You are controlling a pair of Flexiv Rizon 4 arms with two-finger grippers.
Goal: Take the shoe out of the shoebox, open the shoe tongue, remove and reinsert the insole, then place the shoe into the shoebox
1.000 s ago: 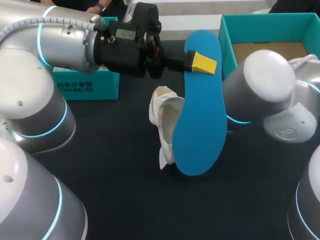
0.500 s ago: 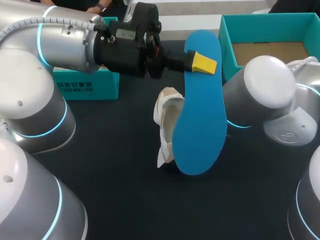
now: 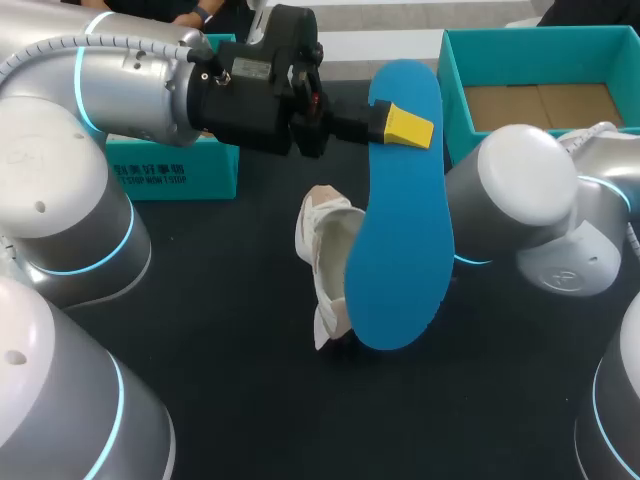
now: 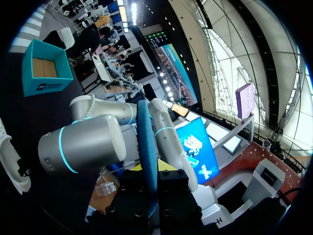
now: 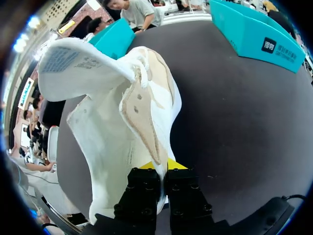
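Blue insole [image 3: 400,230] is held almost flat above the middle of the bench [image 3: 230,400], its far end pinched between the yellow tips of the left gripper [image 3: 400,125]. Just beside its near half is the white shoe [image 3: 328,250], tilted with its opening spread wide and its side wall clamped in the right gripper [image 5: 161,169]. The teal shoebox [image 3: 455,100] sits open at the bench's far right corner, and a second teal box [image 3: 170,170] is at the far left.
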